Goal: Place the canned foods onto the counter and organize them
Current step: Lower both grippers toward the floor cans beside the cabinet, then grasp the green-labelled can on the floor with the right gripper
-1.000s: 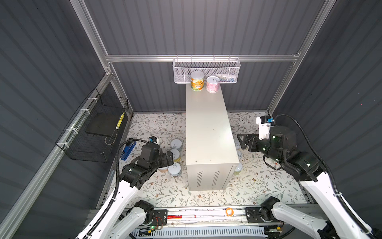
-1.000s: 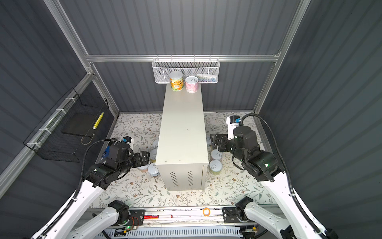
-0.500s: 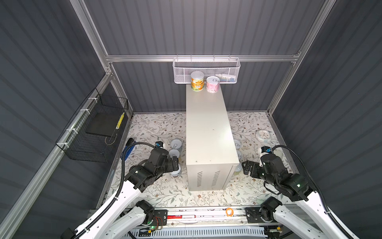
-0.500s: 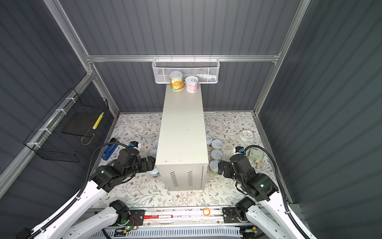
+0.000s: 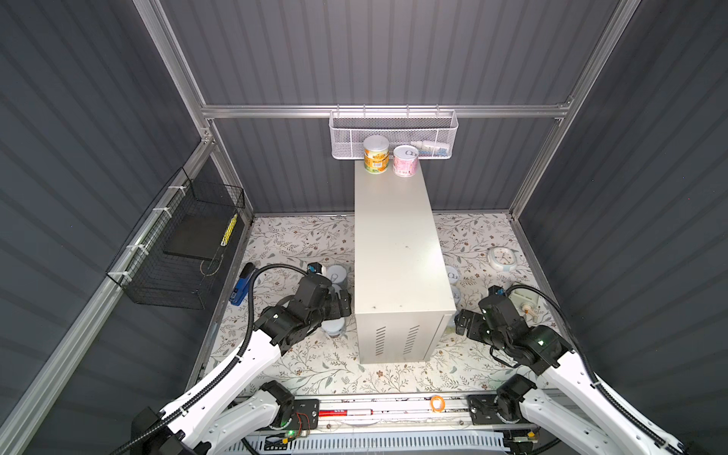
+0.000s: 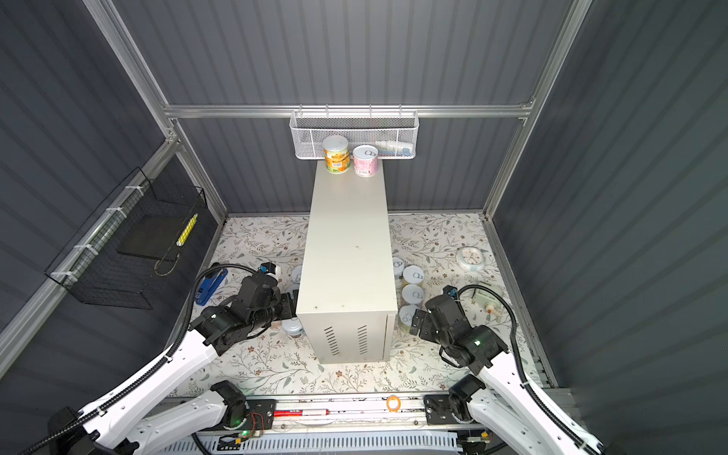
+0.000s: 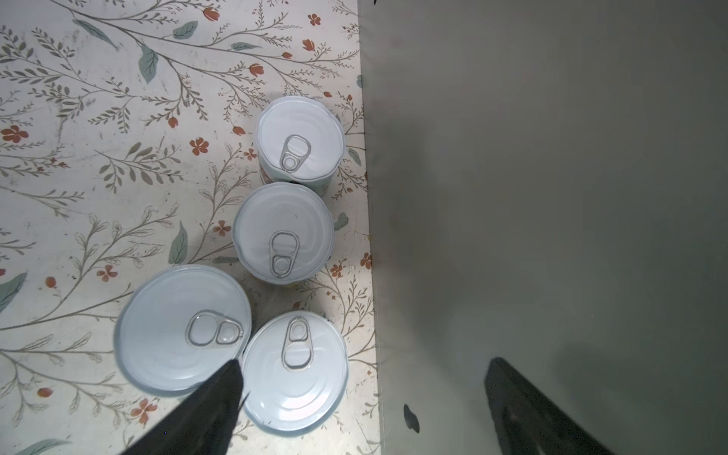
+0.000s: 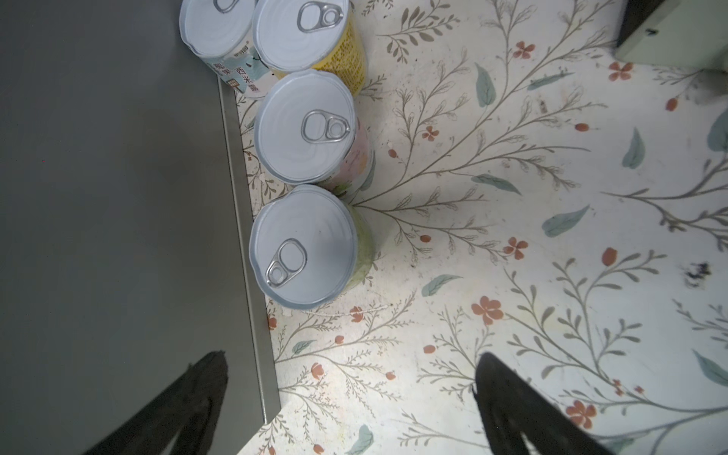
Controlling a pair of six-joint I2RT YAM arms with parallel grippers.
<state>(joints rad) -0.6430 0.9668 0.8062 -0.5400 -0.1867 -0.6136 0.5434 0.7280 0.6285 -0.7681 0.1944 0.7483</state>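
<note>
Left pincer (image 7: 364, 364): is gaping wide, empty, near left cans (image 7: 283, 232).
Right pincer (image 8: 350, 356): is gaping wide, empty, near right cans (image 8: 307, 134).
Tabletop (image 5: 394, 244): is carrying orange can (image 5: 376, 155), pink can (image 5: 405, 161).

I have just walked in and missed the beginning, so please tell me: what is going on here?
A two-armed robot is moving tins onto the counter. A yellow-orange tin and a pink tin stand at its far end. Eight more stand on the floral surface: four tins on its left, four tins on its right. Both tools are open and empty. The left tool hangs over the left ones, and the right tool is just short of the nearest right one.
</note>
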